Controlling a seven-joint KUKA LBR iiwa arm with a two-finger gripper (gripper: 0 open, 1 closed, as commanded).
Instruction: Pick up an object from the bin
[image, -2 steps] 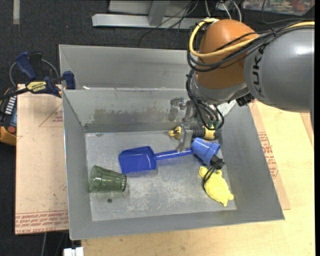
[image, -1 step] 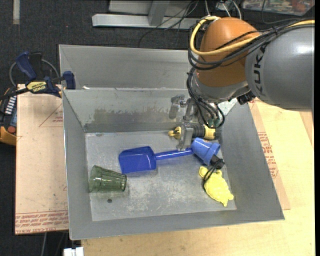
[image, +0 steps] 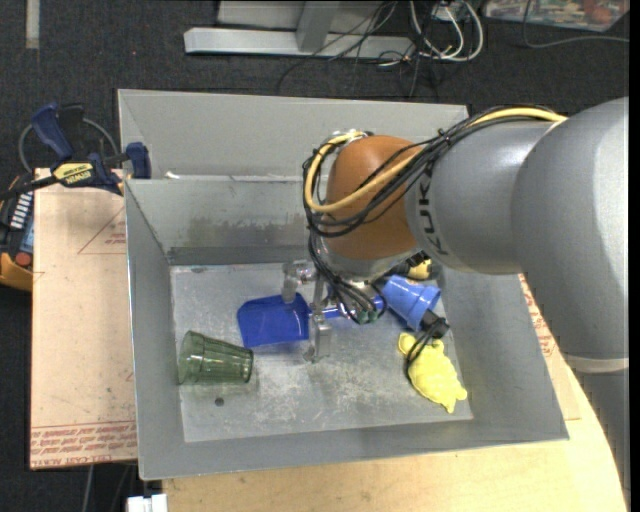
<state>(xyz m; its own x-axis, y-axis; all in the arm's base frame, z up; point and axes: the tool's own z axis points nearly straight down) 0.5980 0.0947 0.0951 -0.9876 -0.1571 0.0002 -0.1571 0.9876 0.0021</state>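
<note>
Bin (image: 150, 300): grey metal. We see a few loose things on its floor, spread out and not heaped.
Far left: a green see-through cup (image: 214, 360) lies on its side near the front-left corner, its mouth facing left. It is apart from everything else.
Left of centre: a blue plastic scoop lies with its handle to the right, just right of and behind the green cup. The two are not touching.
Gripper (image: 308, 315): down at floor level, at the middle of the blue piece.
Claw state: released. We see the metal fingers (image: 319, 340) spread, one at the far side of the blue piece's middle and one at the near side. We cannot tell whether they touch it.
Task thing: the blue piece sits on the bin floor about mid-bin, its middle between the fingers.
Wrist: an orange cover (image: 365, 200) with yellow and black cables (image: 322, 196) looped over it hangs right above the gripper.
Right of gripper: a blue cup (image: 408, 297) lies tilted, with a separate dark thing by its lower-right end.
Front right: a crumpled yellow thing (image: 434, 378) lies just below the dark thing. We cannot tell what kind of thing it is.
Arm (image: 520, 170): the grey link comes in from the right, above the bin's right side.
</note>
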